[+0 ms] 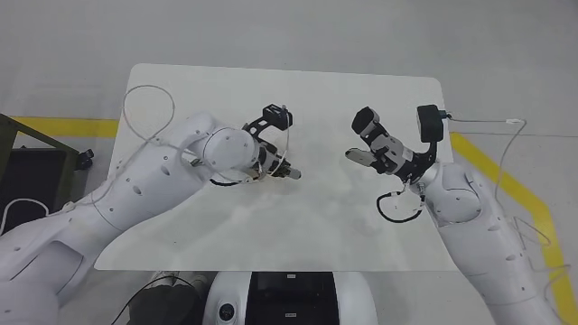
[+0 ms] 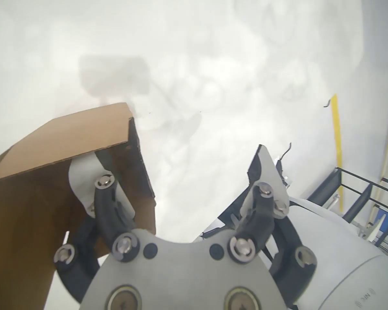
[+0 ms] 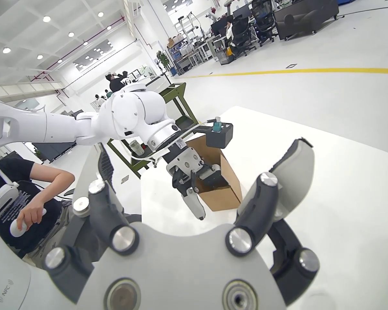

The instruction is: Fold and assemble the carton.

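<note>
At about 9 o'clock from the right claw [image 1: 359, 140] in the top view, the carton [image 3: 223, 179] is hidden, resting on the table [image 1: 271, 81], beneath the left wrist. The left claw [image 2: 177, 162] is spread wide, not clenched: one finger is tucked inside the carton, the other is set outside (a wall is straddled, nothing pinched). The right claw is likewise released and empty, well apart. The left arm is judged nearer; the carton's long axis cannot be told.
</note>
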Action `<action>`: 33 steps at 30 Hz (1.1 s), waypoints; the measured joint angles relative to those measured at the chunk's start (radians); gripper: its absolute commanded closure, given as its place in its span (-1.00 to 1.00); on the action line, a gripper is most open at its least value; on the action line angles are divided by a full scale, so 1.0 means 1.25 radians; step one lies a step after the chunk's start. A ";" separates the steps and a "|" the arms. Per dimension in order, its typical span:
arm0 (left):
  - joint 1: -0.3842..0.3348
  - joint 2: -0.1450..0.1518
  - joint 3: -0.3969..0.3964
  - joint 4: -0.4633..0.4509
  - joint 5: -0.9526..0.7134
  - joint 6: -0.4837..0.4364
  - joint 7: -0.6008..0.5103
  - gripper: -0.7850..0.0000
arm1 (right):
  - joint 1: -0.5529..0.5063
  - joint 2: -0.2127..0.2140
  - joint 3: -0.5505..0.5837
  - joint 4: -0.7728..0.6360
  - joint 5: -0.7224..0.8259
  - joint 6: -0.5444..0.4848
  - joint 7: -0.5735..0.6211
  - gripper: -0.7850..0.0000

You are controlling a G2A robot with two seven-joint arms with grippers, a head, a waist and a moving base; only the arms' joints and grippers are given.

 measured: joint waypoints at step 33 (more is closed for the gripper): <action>0.527 0.143 -0.786 -0.086 -0.475 -0.401 0.162 -1.00 | 0.177 -0.055 -0.197 0.188 -0.085 -0.034 0.021 -1.00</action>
